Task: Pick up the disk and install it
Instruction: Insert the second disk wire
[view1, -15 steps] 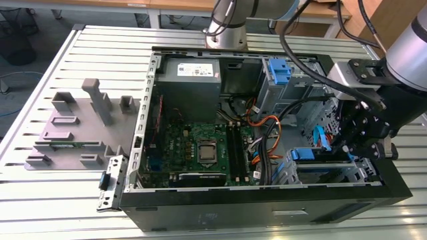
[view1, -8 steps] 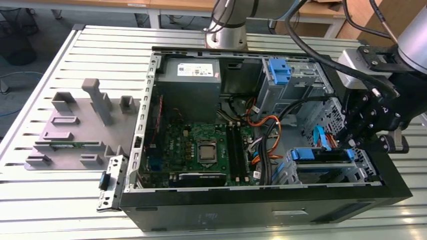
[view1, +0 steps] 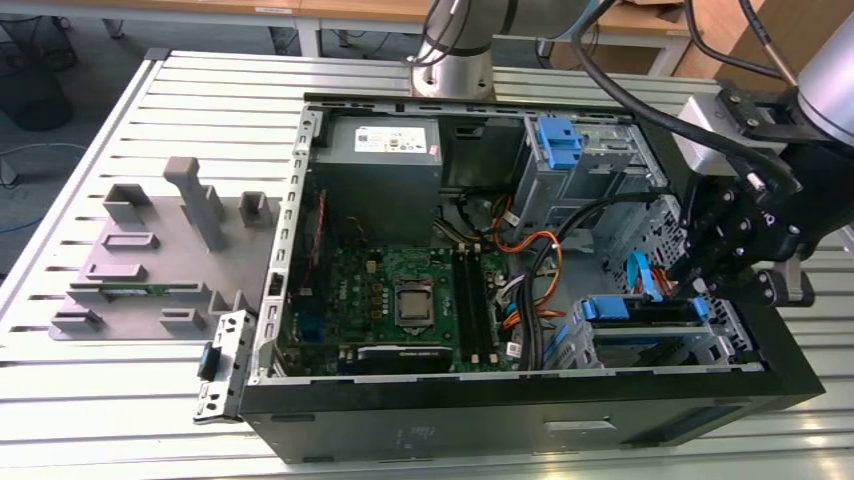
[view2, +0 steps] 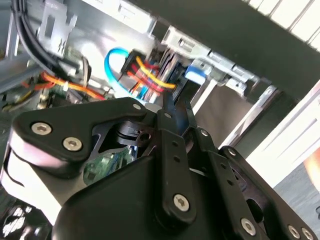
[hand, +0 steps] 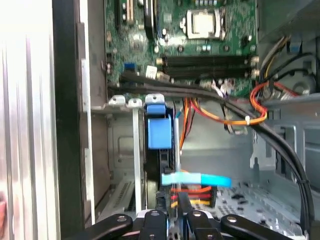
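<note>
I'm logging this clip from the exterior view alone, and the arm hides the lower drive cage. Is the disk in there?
Observer: Yes. In the first wrist view the disk stands edge-on in the cage, with its blue tab towards the motherboard.
Operator: What is closest to the gripper?
Observer: In the first wrist view the gripper is right by a light blue flat cable and a bundle of red and yellow wires, next to the disk's edge.
</note>
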